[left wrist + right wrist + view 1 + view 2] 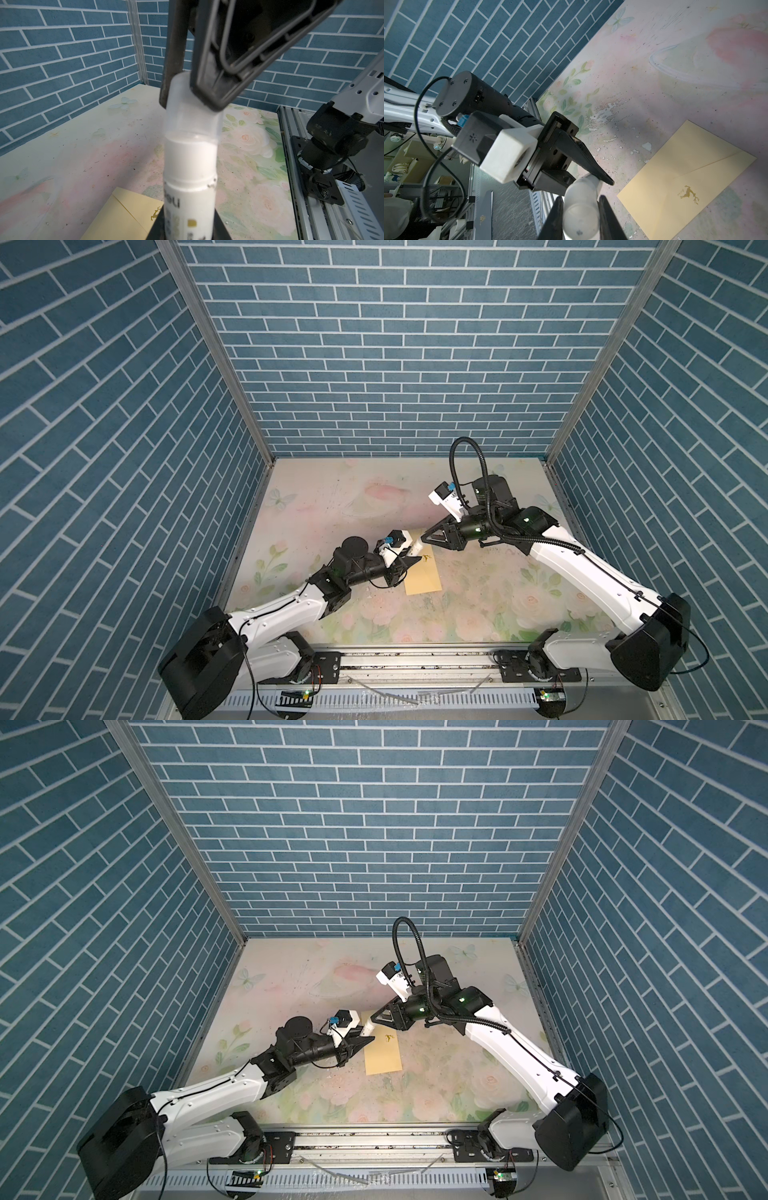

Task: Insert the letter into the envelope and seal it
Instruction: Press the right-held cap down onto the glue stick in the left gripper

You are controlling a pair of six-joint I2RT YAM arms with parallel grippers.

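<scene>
Top views: your left claw and right claw meet over the far end of the long yellow manila envelope. It lies flat, mid floral counter. The beige bordered paper letter shows in no view, so it's likely already inside.

Left wrist: left claw clamps the body of the white plastic glue stick, and right claw pinches its translucent cap.

Right wrist: same 2 grips. The envelope flap looks folded flat, gold deer mark up.

Step, my judgement: uncapping glue for sealing. Next, pull the 2 claws apart straight along the stick.

Room: open counter all round, with walls and front rail well apart.
</scene>
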